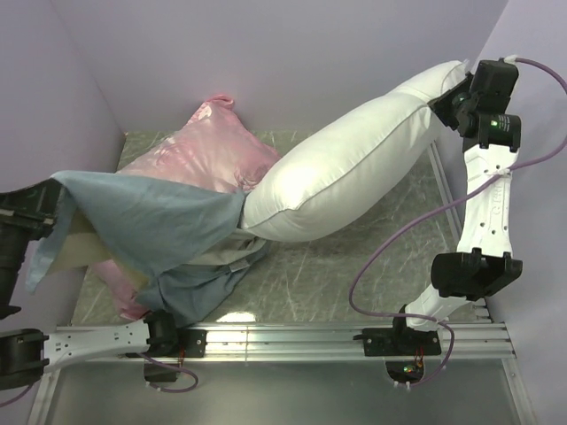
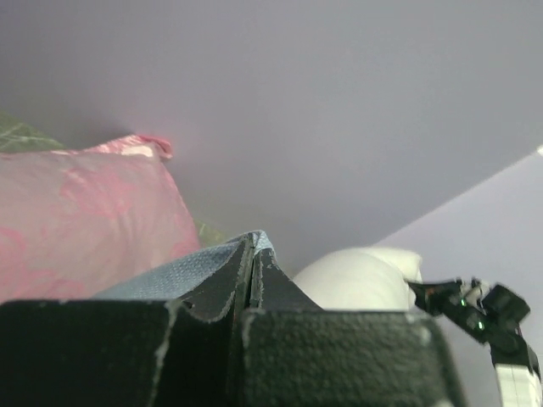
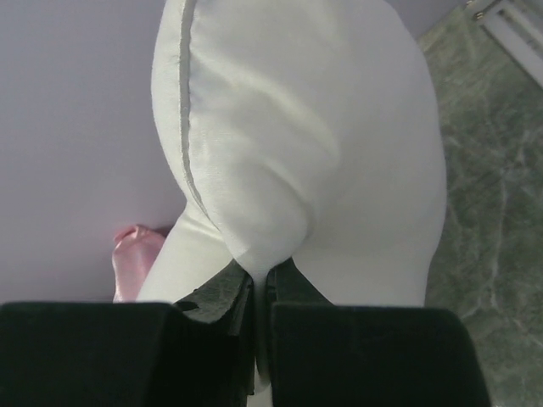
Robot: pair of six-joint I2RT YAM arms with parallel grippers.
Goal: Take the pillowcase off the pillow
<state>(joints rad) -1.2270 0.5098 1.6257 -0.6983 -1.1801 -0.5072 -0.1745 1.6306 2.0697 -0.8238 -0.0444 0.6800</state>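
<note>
1. Closed tight on pillowcase [image 2: 182, 273] edge: left gripper [image 2: 252, 259]; pillow [image 2: 356, 275] ahead, to right.
2. Clamped on pillow corner: right gripper [image 3: 259, 284].
3. From above, pillow stretched diagonally between both grippers, lower end at pillowcase mouth; likely next, pulling apart along this axis.

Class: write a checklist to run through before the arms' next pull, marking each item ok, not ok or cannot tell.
1. Left tool shut on pillowcase: ok.
2. Right tool shut on pillow corner: ok.
3. Pillow fully out of pillowcase: not ok, its left end sits inside the mouth.
4. Pillowcase clear of pink pillow: not ok, it drapes over it.
5. Fabric snag-free inside: cannot tell.
</note>
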